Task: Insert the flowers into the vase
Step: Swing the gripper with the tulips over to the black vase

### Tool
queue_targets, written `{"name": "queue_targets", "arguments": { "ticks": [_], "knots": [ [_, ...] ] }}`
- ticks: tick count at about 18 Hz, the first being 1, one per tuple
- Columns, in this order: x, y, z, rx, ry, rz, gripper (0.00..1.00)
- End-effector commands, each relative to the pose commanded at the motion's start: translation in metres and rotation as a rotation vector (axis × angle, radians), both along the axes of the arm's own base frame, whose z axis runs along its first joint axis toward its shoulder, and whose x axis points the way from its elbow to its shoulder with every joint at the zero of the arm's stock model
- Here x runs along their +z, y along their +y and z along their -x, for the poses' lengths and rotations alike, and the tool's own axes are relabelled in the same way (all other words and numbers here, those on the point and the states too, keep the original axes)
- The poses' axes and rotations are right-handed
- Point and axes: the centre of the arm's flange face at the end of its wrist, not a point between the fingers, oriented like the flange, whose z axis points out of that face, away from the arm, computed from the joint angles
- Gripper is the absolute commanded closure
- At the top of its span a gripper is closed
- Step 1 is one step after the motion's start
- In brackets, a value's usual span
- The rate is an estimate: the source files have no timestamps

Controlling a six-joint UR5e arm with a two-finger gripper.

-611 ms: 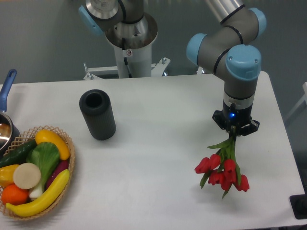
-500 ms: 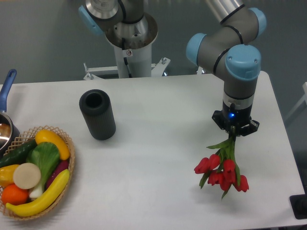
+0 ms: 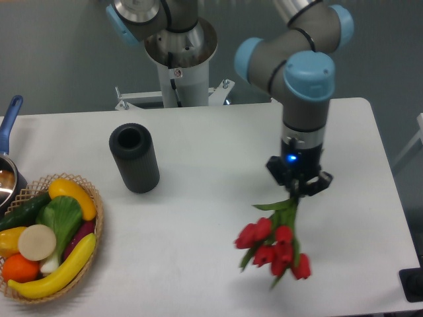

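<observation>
- While the tool [image 3: 297,189] points straight down over the right half of the counter [image 3: 218,158], its jaws are clamped on the green stems of the flowers [image 3: 274,247].
- The flowers hang below it, red buds lowest, leaning slightly toward the left; whether the buds touch the counter cannot be told.
- A blue light shows on the tool's wrist.
- The vase [image 3: 134,158] stands upright well to the left of the tool, apart from the flowers, its round hole facing up.
- A basket [image 3: 92,198] of toy vegetables sits at the counter's left front corner.
- A pan with a blue handle [image 3: 9,117] shows at the left edge.
</observation>
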Motion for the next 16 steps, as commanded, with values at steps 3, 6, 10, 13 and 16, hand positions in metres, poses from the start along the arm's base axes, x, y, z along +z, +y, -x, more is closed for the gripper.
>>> {"name": "queue_targets", "arguments": {
  "ticks": [3,6,10,13,16],
  "knots": [
    [0.023,0.017,-0.03,-0.04,-0.055,-0.123,1.0],
    [0.04,0.035,-0.064,-0.105,-0.207,-0.284,1.0],
    [0.06,0.028,-0.109,-0.219,-0.327,-0.439,1.0],
    [0.072,0.012,-0.135,-0.293,-0.426,-0.569,1.0],
    [0.072,-0.007,-0.159,-0.323,-0.473,-0.626,1.0]
  ]
}}
